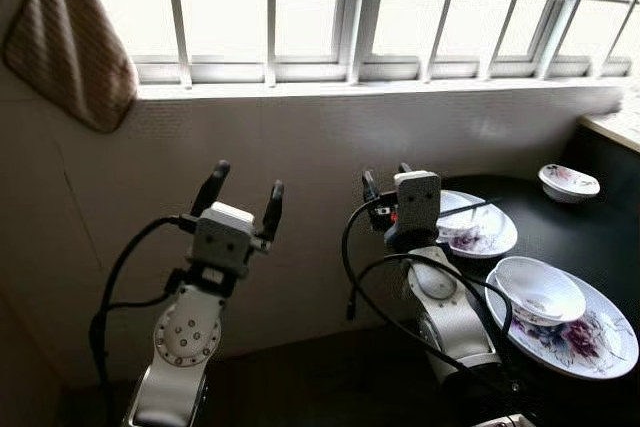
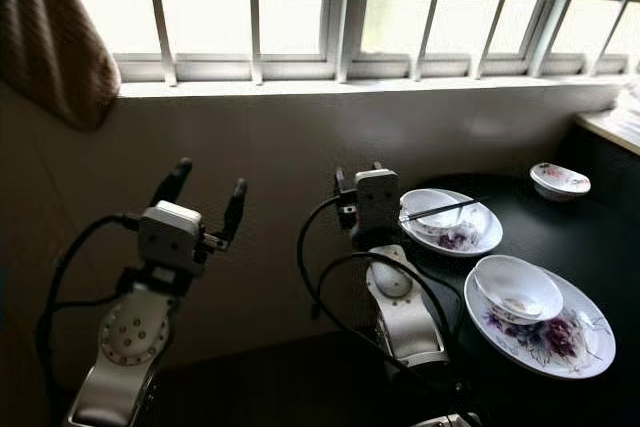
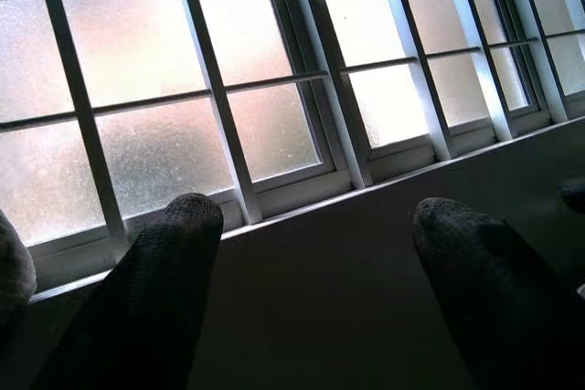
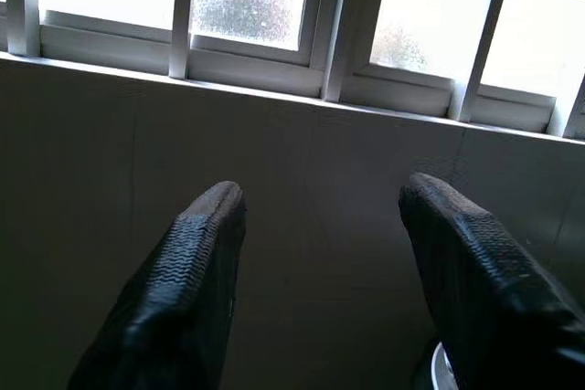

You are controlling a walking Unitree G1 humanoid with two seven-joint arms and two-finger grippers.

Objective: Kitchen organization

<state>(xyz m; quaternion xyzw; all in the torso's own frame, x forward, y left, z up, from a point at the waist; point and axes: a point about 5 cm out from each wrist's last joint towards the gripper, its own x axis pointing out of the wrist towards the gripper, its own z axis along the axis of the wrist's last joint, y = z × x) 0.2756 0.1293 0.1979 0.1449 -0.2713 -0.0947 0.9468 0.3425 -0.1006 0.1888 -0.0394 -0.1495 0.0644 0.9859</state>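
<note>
Our left claw is raised in front of the pale wall under the window, its two black fingers spread wide with nothing between them. The silver left arm rises steeply from below, wrist bent so the claw points up toward the window sill. In the left wrist view we see both fingertips against the frosted panes and the dark wall beneath.

Our right claw is also spread and empty, as the right wrist view shows: two ridged black fingers apart, aimed at the wall below the window. From the head we see the right arm lifted beside the dark desk, its wrist block just at the desk's left edge, covering part of the nearest dish.

Taking the window as our landmark, the dishes lie below its right half on the desk. We count two flowered plates and three bowls. The far plate, closest to the right wrist, carries a bowl with a pair of chopsticks laid across it. The near plate, further from the window, holds one white bowl; whether anything sits in that bowl we cannot tell. A third small flowered bowl stands alone on the desk, well apart from the plates, under the window's right end.

A striped brown cloth hangs at the window's left end.
</note>
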